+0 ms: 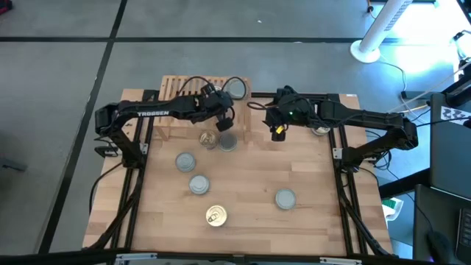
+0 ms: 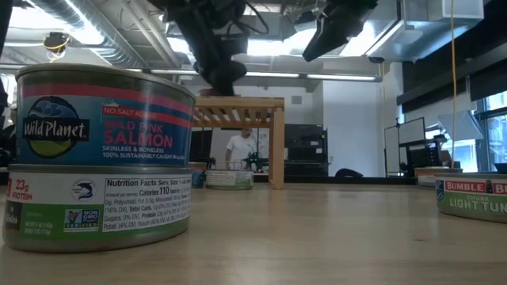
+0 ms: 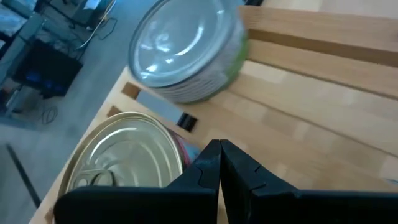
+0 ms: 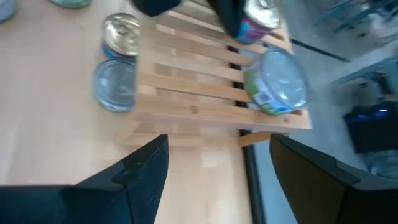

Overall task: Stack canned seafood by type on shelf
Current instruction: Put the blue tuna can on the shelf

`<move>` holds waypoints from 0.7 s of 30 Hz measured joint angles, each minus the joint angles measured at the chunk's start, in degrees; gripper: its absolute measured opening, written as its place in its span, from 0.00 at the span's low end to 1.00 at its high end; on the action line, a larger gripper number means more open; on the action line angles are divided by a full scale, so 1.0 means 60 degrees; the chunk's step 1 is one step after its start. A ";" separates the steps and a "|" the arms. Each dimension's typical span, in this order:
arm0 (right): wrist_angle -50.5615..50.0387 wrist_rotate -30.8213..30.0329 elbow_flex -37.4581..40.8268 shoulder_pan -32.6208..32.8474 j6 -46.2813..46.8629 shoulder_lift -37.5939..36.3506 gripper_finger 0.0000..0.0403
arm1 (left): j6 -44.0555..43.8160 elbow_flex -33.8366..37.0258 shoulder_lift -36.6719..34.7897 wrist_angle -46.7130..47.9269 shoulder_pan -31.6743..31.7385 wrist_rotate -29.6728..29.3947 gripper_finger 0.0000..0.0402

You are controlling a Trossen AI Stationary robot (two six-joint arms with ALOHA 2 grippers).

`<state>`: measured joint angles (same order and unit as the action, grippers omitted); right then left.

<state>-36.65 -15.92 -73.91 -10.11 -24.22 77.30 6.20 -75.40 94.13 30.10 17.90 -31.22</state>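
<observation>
L gripper (image 3: 219,163), fingers together and empty, hovers over shelf (image 4: 205,93) by gold-lid tin (image 3: 127,155) and silver-lid tin (image 3: 186,50), prob. just placed; R gripper (image 4: 214,165), fingers apart, waits nearby; remaining tins (image 1: 199,184) lie on table (image 1: 309,162).

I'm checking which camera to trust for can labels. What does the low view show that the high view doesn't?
Only the low view shows printed labels: the Wild Planet salmon can stacked on another tin, the Bumble Bee tuna can at the right edge, and a person in the room behind. Only the high view shows the lids: two gold-lidded cans and silver-lidded cans spread across the table. Both show the shelf and both arms near it.
</observation>
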 joint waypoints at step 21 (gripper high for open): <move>-0.0739 0.1155 0.0000 0.0004 0.0610 0.0007 0.68 | -0.0007 -0.0011 -0.0129 0.0127 0.0638 -0.0018 0.01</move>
<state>-41.09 -8.99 -73.91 -10.09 -20.56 77.34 6.16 -75.46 93.35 30.86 21.72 -31.33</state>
